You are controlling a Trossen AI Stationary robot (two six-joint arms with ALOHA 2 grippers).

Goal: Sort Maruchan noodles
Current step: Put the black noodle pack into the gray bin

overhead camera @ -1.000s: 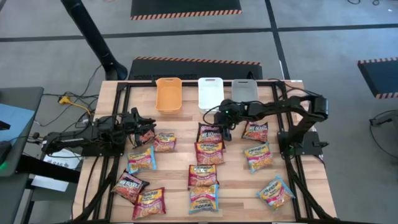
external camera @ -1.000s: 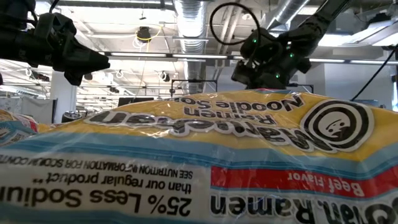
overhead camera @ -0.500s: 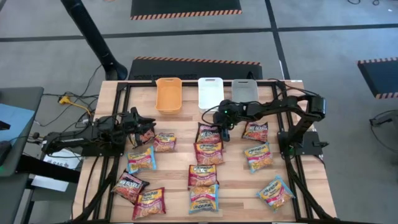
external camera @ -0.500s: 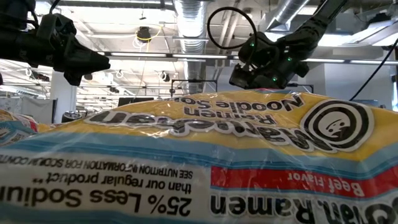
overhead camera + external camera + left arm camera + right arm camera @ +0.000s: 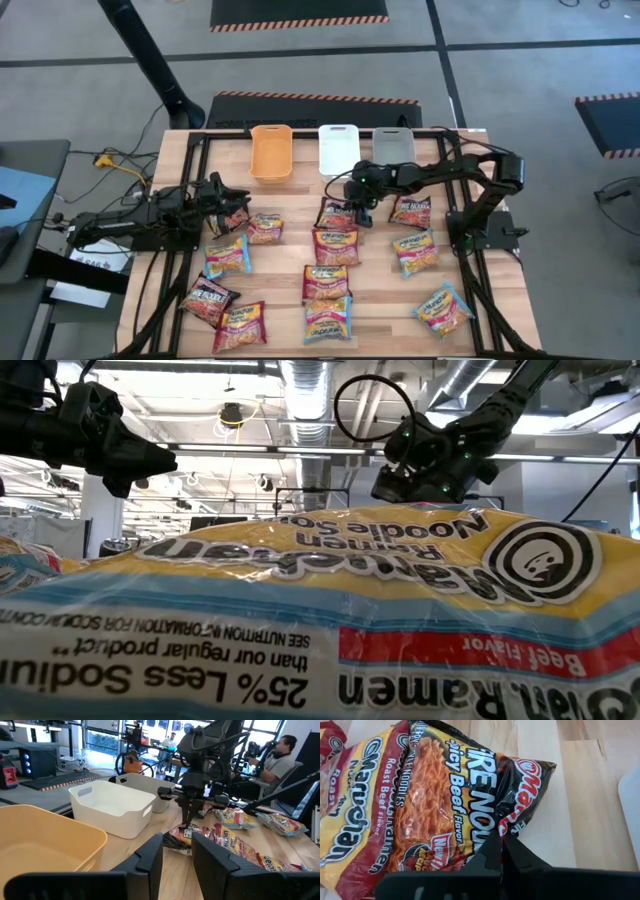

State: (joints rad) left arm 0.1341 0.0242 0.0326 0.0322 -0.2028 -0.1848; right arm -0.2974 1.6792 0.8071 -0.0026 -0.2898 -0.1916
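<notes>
Basically: right tool (image 5: 501, 840) clenched on dark Fire Noodle packet (image 5: 465, 795) edge, packet stretching straight ahead; left tool (image 5: 175, 857) half-open, farther off.

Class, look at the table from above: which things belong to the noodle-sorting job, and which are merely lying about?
Part of the job:
- the ramen packets spread over the table
- the dark Fire Noodle packet, pinched at its edge by the right gripper
- the orange bin, white bin and grey bin

Lying about:
- the yellow cable on the floor
</notes>
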